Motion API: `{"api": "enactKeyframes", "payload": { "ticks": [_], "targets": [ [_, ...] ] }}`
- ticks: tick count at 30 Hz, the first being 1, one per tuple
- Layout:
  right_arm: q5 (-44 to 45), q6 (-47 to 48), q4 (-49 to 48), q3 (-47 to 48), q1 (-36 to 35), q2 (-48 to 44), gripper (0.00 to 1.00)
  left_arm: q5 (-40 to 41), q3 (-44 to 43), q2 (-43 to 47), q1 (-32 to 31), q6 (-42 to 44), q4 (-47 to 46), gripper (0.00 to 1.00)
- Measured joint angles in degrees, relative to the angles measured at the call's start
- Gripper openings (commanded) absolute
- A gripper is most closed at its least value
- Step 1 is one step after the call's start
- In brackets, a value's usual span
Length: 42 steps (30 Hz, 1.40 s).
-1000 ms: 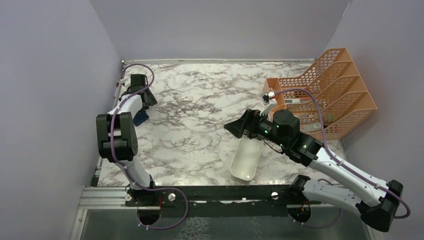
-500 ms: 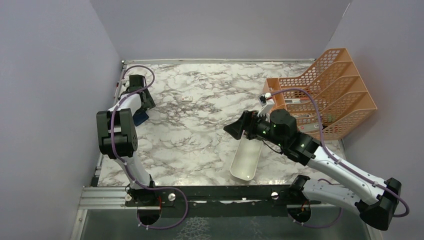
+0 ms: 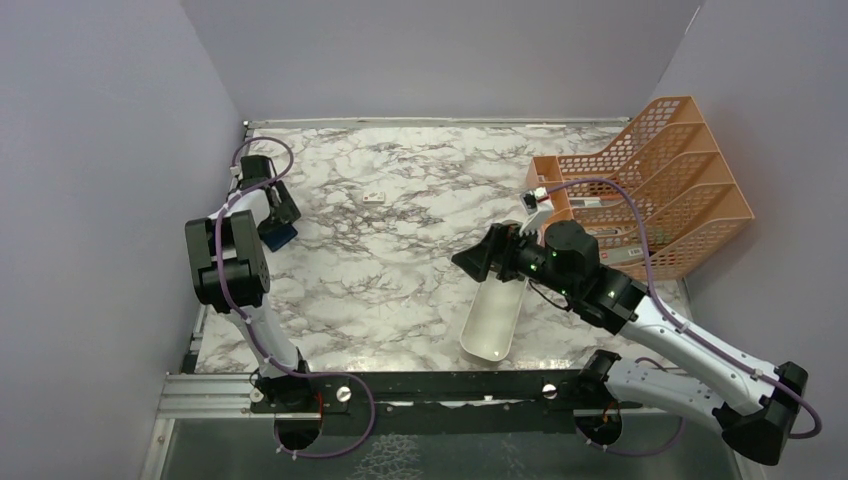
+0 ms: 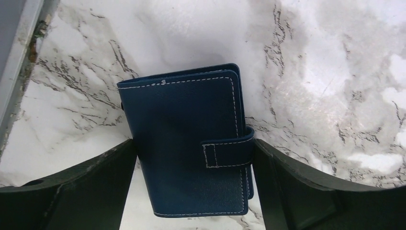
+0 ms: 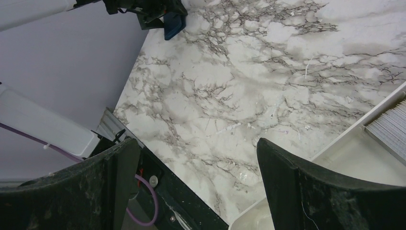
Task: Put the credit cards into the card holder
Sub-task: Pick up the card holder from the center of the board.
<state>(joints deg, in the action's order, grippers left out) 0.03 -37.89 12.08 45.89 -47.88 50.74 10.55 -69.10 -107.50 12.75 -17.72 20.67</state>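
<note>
The card holder [image 4: 182, 115] (closed, tab fastened) lies near the surface's [image 4: 335, 72] left edge, between the spread jaws of the left gripper [image 4: 194, 148]; the right gripper [image 5: 195, 141] gapes wide too.

table [image 3: 400, 290]: white marble, grey veins
file rack [image 3: 665, 190]: orange mesh, stepped tiers, stood at table's far right
tray [image 3: 490, 325]: long white oblong, lay right of centre near front edge
block [image 3: 374, 198]: tiny, white with red mark, far-centre, well apart from tray
</note>
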Motion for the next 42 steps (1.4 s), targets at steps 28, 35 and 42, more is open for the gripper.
{"api": "enactKeyframes", "payload": {
  "ticks": [28, 35, 42],
  "targets": [
    [-1.6, -2.1, -1.5, -0.3, 0.0, 2.4, 0.86, -39.5, 18.8, 27.5, -9.3, -9.5, -9.5, 0.57],
    [-10.1, -3.2, -10.6, -2.7, 0.0, 6.9, 0.66, -55.3, 23.3, 32.1, -18.2, -17.1, -17.1, 0.52],
    [-13.5, 7.3, -27.6, -9.3, 0.0, 8.5, 0.57, -66.1, 24.7, 32.8, -25.9, -25.3, -23.3, 0.49]
  ]
}}
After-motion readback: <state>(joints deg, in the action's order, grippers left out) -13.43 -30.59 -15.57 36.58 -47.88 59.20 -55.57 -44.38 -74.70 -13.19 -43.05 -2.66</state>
